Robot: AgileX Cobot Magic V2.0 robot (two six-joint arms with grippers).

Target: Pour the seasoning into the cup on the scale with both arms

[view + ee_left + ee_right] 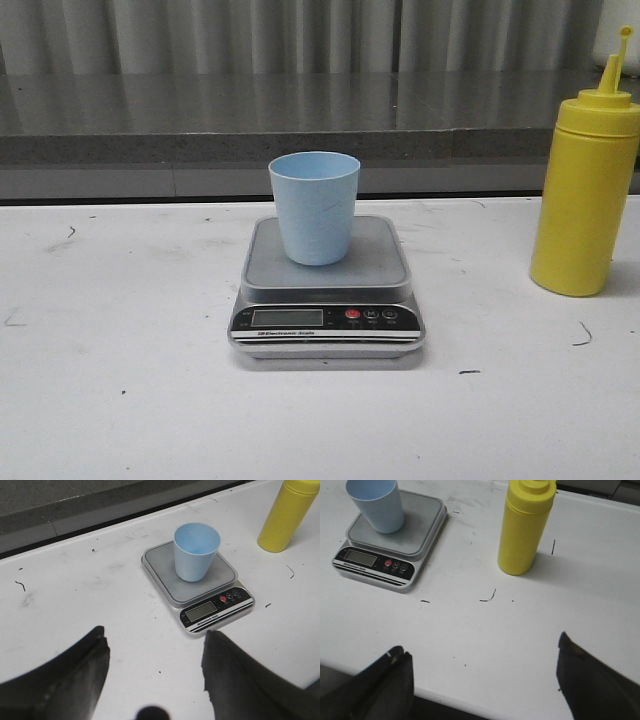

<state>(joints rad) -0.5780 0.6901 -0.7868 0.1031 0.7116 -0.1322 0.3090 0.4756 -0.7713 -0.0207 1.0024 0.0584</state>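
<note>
Both end effectors, left [155, 672] part open and right [482, 680] wide open, are empty, and a clumsy grab could tip the tall yellow bottle [585, 190] onto the surface [120, 400].

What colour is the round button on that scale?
Red button on the scale; clearest in the front view.

Matt plastic cup [314, 207], silvery scale [326, 290]

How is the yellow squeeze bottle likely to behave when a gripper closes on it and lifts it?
The seasoning bottle stands tall on a narrow base, so a sideways nudge would probably tip it. Its smooth, round plastic wall looks somewhat slippery and, on a squeeze bottle, would likely give under the fingers. It is opaque, so its fill and weight cannot be judged.
</note>
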